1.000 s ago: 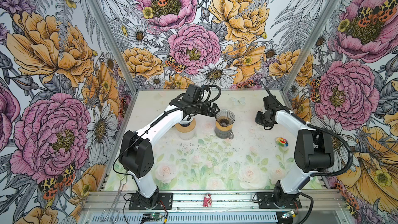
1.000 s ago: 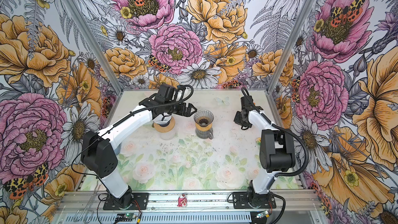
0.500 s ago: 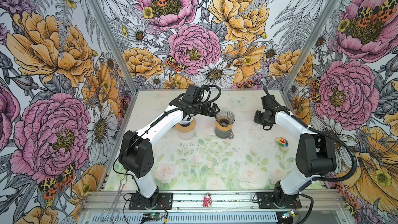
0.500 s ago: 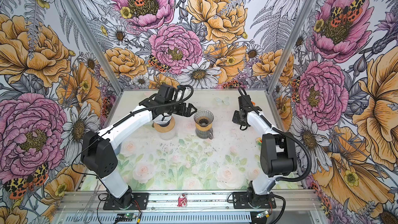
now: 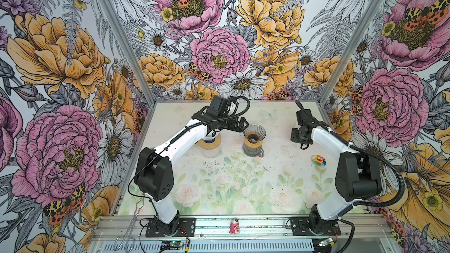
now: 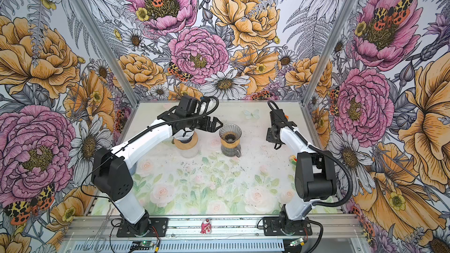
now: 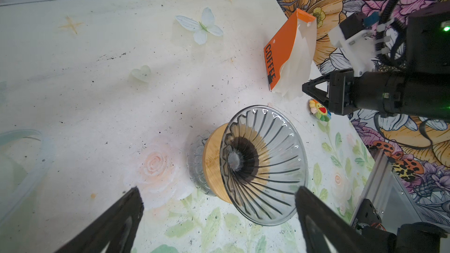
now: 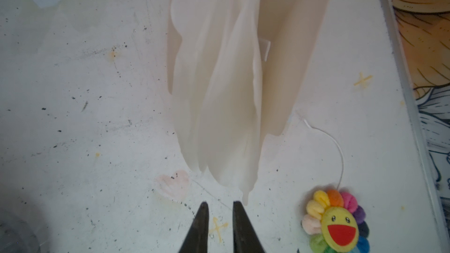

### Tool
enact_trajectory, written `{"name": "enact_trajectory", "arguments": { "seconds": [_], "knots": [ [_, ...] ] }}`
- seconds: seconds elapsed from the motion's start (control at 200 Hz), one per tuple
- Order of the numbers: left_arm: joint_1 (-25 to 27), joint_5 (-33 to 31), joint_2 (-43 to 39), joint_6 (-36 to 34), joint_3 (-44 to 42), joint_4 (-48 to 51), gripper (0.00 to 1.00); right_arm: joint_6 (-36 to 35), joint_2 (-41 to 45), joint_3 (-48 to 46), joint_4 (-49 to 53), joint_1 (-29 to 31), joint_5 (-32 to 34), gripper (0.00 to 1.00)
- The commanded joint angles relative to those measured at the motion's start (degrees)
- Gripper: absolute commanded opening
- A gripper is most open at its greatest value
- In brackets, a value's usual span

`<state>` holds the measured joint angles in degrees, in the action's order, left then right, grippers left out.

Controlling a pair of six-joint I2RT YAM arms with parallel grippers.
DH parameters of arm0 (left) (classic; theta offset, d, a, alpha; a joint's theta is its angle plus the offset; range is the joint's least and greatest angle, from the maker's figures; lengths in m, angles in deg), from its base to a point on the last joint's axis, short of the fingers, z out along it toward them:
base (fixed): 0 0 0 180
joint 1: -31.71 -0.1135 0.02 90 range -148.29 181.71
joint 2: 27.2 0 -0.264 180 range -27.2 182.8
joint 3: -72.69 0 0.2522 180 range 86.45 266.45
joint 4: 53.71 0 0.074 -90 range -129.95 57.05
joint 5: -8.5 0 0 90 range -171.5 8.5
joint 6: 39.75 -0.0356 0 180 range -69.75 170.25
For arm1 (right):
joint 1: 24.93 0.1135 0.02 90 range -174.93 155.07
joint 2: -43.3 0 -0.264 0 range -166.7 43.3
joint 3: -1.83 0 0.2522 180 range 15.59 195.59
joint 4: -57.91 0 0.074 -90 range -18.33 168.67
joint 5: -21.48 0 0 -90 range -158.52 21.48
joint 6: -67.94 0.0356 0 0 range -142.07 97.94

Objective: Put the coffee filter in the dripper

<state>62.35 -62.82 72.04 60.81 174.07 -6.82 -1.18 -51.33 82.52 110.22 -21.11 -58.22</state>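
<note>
One table (image 5: 243,191), two arms (image 5: 185,139): the left pincer (image 5: 241,124) is held wide beside the single dripper (image 5: 254,133) toward the far edge. The right pincer (image 8: 219,204), narrowed and empty, has barely been shifted in a second, just beside the coffee filters (image 8: 226,93) fanned from one orange pack (image 7: 280,52) by the far right corner; pickup is judged pending. One plush flower (image 8: 337,222) lies nearby.

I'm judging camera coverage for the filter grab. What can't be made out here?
- Filters: right wrist view, blurred, far end cut off by the frame edge.
- Box: both top views, mostly hidden behind the right arm.
- Carafe: both top views, mouth partly covered by the left arm.
</note>
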Motion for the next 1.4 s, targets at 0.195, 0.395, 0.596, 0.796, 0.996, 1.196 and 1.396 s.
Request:
{"name": "enact_trajectory", "arguments": {
  "seconds": [0.195,0.395,0.596,0.796,0.996,1.196,1.396],
  "knots": [
    [0.3,1.0,-1.0,0.1,-0.2,-1.5,0.99,-2.6,-4.0,0.5,-2.8,0.4,2.7,0.23],
    [0.3,1.1,-0.8,0.1,-0.2,-1.6,0.99,-3.0,-6.4,2.0,-3.4,0.4,4.6,0.23],
    [0.3,0.9,-1.1,0.2,-0.3,-1.5,0.99,-2.6,-8.3,2.6,-3.4,0.3,7.7,0.23],
    [0.2,0.8,-1.1,0.2,-0.4,-1.5,0.99,-3.1,-10.1,4.0,-3.6,0.4,7.4,0.23],
    [0.2,0.7,-1.4,0.3,-0.7,-1.5,0.99,-4.1,-8.1,3.6,-3.7,1.5,4.5,0.27],
    [0.2,0.8,-1.2,0.2,-0.6,-1.5,0.99,-3.5,-5.0,0.6,-3.7,2.6,4.5,0.32],
    [0.3,1.2,-1.2,0.2,-0.6,-1.5,0.99,-2.7,-6.4,0.3,-3.4,2.4,8.4,0.32]
  ]
}}
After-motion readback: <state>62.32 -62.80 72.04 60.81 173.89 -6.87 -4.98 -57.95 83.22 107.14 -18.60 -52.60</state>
